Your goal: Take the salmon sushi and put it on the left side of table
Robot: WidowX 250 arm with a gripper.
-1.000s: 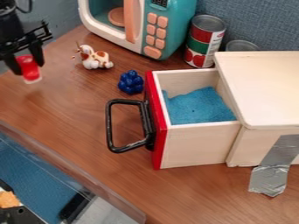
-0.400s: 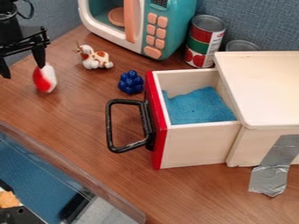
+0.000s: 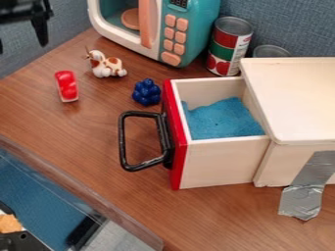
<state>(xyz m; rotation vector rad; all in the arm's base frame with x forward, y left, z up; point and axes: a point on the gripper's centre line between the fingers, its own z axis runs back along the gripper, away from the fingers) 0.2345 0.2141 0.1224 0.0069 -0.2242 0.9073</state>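
Brown wood-look tabletop [image 3: 111, 166] spreads below and to the right of the claw [image 3: 21, 45]. Well apart to the claw's lower right in view sits a pale wooden box [image 3: 294, 103], its drawer [image 3: 219, 164] pulled out toward the claw's side, with blue material [image 3: 222, 119] inside and a black handle [image 3: 124, 142] jutting out. Right of the claw stands a teal toy microwave [image 3: 204, 29]; farther right, a tall can [image 3: 229, 46], then another can [image 3: 270, 49] partly behind the box. The claw's fingers are spread wide, gripping nothing. Between it and the drawer are a toy dog [image 3: 105, 64], the red salmon sushi [image 3: 66, 87] upright at the claw's lower right, and a dark blue knobbly toy [image 3: 146, 92], close to the drawer's red front.
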